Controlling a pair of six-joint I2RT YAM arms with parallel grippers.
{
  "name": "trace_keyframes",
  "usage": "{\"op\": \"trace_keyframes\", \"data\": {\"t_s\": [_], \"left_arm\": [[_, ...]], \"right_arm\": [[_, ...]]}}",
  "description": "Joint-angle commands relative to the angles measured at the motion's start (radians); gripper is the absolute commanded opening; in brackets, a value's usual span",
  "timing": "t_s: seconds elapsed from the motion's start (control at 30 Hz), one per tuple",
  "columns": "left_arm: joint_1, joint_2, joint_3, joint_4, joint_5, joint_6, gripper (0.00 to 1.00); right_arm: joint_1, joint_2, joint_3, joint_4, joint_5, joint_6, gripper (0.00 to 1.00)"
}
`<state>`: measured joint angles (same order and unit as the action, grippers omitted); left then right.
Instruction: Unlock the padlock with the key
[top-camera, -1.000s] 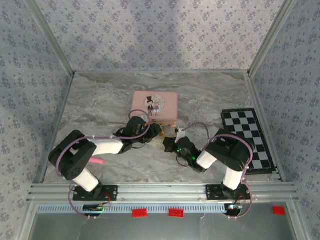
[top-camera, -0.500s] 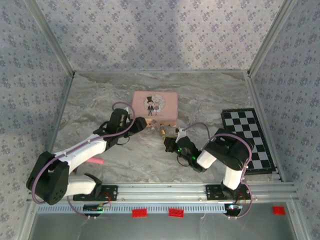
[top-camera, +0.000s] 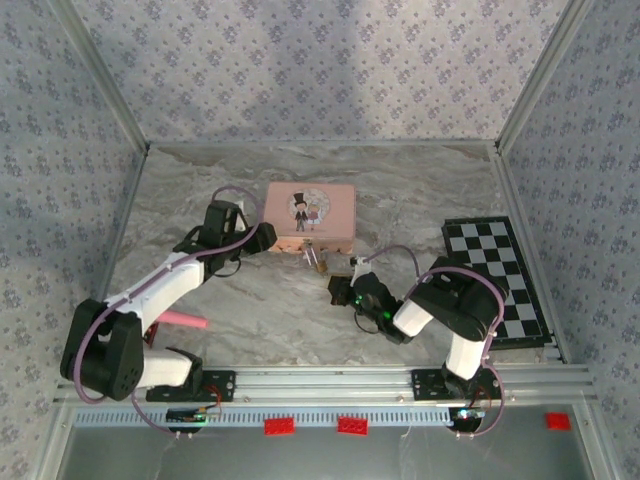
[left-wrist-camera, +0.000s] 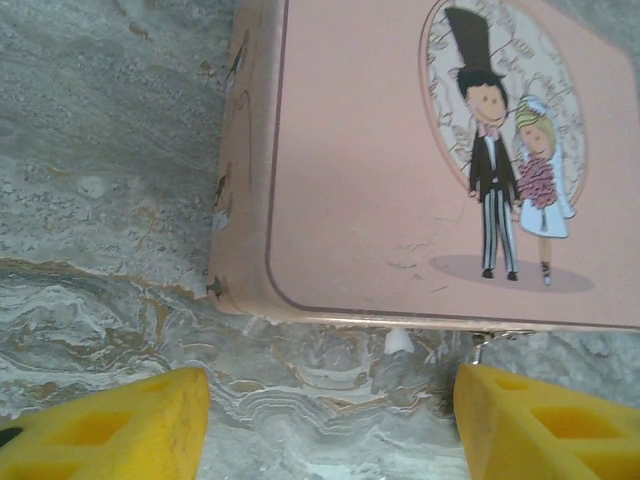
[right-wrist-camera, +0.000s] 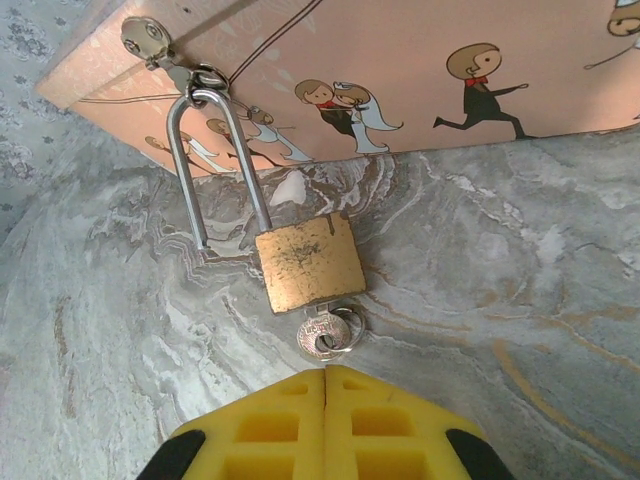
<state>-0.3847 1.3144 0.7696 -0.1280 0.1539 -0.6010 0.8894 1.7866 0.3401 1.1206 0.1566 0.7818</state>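
The left arm (top-camera: 160, 285) reaches long and low from its base toward the left end of the pink box (left-wrist-camera: 380, 200); the left gripper (left-wrist-camera: 325, 420) hangs just short of the box's near corner, its yellow fingers spread wide with nothing between them. The right arm (top-camera: 455, 300) is folded tight, elbow beside the chessboard (top-camera: 497, 280); the right gripper (right-wrist-camera: 325, 400) points at the box's front wall, fingers pressed together on nothing, tips just short of the key (right-wrist-camera: 328, 333). The padlock (right-wrist-camera: 308, 262) hangs down to the marble table (top-camera: 430, 190) in front of the box, its shackle hooked through the box's clasp ring – one leg ends free beside the brass body – and the key sits in the keyhole. Bare marble lies open to the box's left and behind it; a pink stick (top-camera: 187, 321) lies near the left arm's base.
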Motion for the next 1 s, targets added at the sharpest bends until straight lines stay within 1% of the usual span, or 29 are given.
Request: {"op": "trace_keyframes", "data": {"t_s": [0.0, 0.03, 0.13, 0.2, 0.27, 0.33, 0.4, 0.43, 0.53, 0.7, 0.83, 0.97], "left_arm": [[0.004, 0.012, 0.032, -0.017, 0.036, 0.039, 0.66], [0.004, 0.014, 0.028, -0.013, 0.041, 0.036, 0.66], [0.004, 0.016, 0.013, -0.007, 0.048, 0.036, 0.66], [0.004, 0.013, 0.004, -0.004, 0.046, 0.042, 0.66], [0.004, 0.011, -0.002, -0.002, 0.046, 0.049, 0.66], [0.004, 0.005, -0.012, 0.009, 0.048, 0.052, 0.66], [0.006, -0.001, -0.023, 0.021, 0.047, 0.052, 0.67], [0.006, -0.007, -0.033, 0.033, 0.047, 0.050, 0.67], [0.013, -0.027, -0.064, 0.065, 0.049, 0.036, 0.67], [0.032, -0.072, -0.121, 0.102, 0.052, 0.017, 0.67], [0.039, -0.088, -0.154, 0.121, 0.057, 0.015, 0.68], [0.050, -0.105, -0.185, 0.136, 0.043, 0.005, 0.68]], "right_arm": [[-0.017, -0.021, 0.016, -0.031, -0.024, -0.001, 0.00], [-0.025, -0.025, 0.013, -0.033, -0.039, -0.005, 0.04], [-0.062, -0.054, 0.014, -0.057, -0.106, -0.037, 0.17], [-0.076, -0.095, 0.025, -0.116, -0.135, -0.089, 0.25], [-0.084, -0.138, 0.064, -0.231, -0.184, -0.178, 0.30], [-0.092, -0.173, 0.155, -0.437, -0.271, -0.304, 0.35], [-0.095, -0.184, 0.245, -0.628, -0.315, -0.395, 0.36], [-0.098, -0.185, 0.276, -0.684, -0.329, -0.431, 0.37], [-0.130, -0.176, 0.328, -0.766, -0.364, -0.459, 0.37], [-0.176, -0.151, 0.385, -0.826, -0.408, -0.441, 0.37], [-0.190, -0.111, 0.446, -0.855, -0.475, -0.425, 0.37], [-0.202, -0.065, 0.472, -0.810, -0.528, -0.360, 0.36]]}}
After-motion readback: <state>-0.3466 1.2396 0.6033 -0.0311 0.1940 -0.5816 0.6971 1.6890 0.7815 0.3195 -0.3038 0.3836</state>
